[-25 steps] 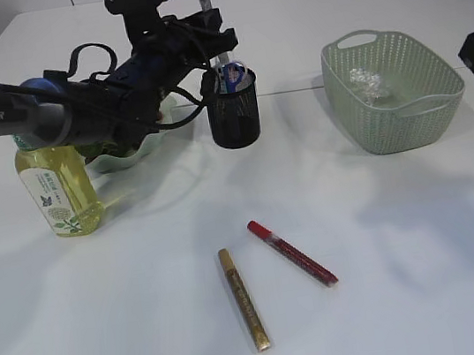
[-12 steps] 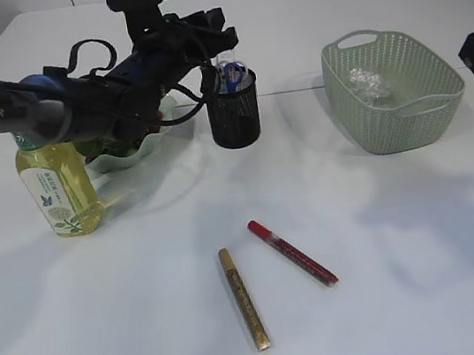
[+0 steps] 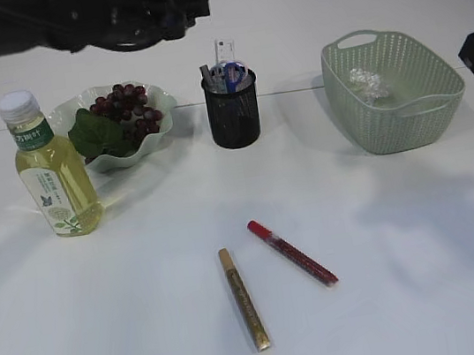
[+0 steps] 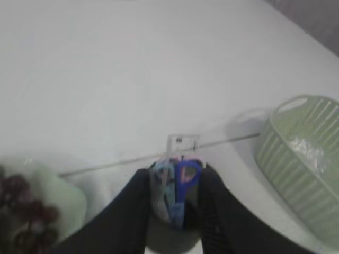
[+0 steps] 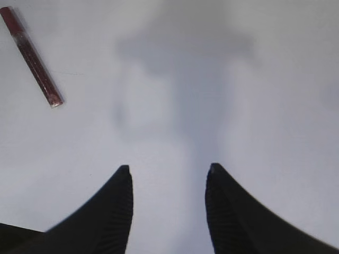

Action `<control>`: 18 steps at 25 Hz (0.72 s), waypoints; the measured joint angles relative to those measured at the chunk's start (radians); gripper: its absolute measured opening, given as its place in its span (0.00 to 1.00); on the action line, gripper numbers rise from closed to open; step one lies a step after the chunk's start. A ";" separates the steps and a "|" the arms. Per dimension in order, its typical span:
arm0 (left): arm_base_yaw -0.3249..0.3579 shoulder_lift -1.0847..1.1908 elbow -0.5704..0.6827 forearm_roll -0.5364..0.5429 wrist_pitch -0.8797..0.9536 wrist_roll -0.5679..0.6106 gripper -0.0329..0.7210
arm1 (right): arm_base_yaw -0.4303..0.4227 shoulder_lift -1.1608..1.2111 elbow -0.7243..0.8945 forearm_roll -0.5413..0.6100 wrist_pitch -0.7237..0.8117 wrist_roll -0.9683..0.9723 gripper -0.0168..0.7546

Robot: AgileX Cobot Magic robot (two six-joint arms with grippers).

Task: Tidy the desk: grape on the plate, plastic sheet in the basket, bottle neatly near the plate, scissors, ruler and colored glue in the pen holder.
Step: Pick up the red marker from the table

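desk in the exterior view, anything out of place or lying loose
Two glue pens lie loose on the bare table in front: a gold one and a red one, both flat and apart, not in the pen holder. Nothing looks spilled or damaged.

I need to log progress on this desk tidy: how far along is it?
Done: grapes on the plate, plastic sheet in the basket, bottle upright beside the plate, scissors and ruler in the pen holder.
In hand: nothing; left gripper is open above the holder, right gripper open and empty.
Left: the red glue and gold glue lie on the table.
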 joint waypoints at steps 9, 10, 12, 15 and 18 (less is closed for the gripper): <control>0.000 -0.166 0.000 -0.096 0.722 0.000 0.35 | 0.000 0.000 0.000 0.014 0.000 0.000 0.49; 0.000 -0.177 0.000 -0.122 0.789 0.000 0.36 | 0.000 0.000 0.000 0.023 0.000 0.000 0.49; 0.000 -0.196 0.000 -0.162 0.897 0.000 0.36 | 0.000 0.000 0.000 0.044 0.000 0.000 0.49; 0.000 -0.222 -0.001 -0.191 1.037 0.000 0.36 | 0.000 0.000 0.000 0.055 0.000 0.000 0.49; 0.000 -0.226 -0.001 -0.208 1.151 0.000 0.36 | 0.000 0.000 0.000 0.062 0.000 0.000 0.49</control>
